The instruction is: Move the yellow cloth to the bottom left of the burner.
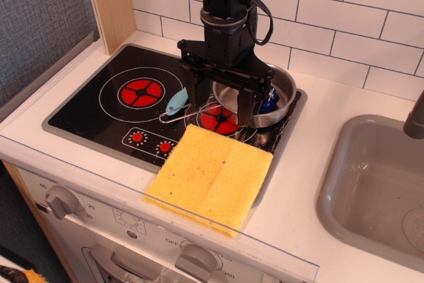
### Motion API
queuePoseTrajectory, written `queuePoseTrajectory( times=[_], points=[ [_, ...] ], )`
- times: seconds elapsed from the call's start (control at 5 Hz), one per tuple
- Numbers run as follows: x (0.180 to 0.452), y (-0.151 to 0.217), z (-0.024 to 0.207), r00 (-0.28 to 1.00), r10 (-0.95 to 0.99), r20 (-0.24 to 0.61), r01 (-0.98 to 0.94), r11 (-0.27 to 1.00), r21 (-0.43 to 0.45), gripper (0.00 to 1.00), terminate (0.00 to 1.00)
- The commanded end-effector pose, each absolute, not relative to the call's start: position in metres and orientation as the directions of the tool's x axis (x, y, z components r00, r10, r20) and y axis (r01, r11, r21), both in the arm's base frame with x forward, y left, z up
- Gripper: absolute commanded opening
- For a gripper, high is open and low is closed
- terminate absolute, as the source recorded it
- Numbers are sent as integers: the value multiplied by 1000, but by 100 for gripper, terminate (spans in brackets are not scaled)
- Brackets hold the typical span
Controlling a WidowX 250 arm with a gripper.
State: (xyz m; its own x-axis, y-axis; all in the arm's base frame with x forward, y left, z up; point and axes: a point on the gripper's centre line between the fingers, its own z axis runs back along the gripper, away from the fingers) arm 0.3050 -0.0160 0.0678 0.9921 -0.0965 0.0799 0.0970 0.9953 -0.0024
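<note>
The yellow cloth (212, 177) lies flat and folded at the front right of the burner (93, 107), overlapping the stove's front right corner and the white counter. My gripper (219, 116) hangs just behind the cloth's far edge, above the right red ring (218, 120). Its two black fingers (194, 101) are spread apart and hold nothing. The cloth is not touched as far as I can tell.
A steel pan (281, 87) with a blue object (269, 103) inside sits at the stove's back right, behind the gripper. A light-blue-handled utensil (177, 101) lies between the two rings. A grey sink (377, 183) is at the right. A wooden post (109, 8) stands at back left.
</note>
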Motion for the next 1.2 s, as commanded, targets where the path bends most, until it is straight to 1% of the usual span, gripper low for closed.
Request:
queuePoseTrajectory(
  times=[0.0,0.2,0.4,0.6,0.8,1.0],
  points=[
    [305,-16,68,992,-97,80,97,995,-2,100,0],
    [295,-26,57,989,-135,60,135,991,13,100,0],
    [279,-30,42,988,-134,75,133,991,20,100,0],
    [273,-29,26,988,-120,97,118,993,27,100,0],
    [280,-27,18,986,-112,126,105,993,58,100,0],
    [287,-21,23,982,-95,164,88,995,50,100,0]
  ],
)
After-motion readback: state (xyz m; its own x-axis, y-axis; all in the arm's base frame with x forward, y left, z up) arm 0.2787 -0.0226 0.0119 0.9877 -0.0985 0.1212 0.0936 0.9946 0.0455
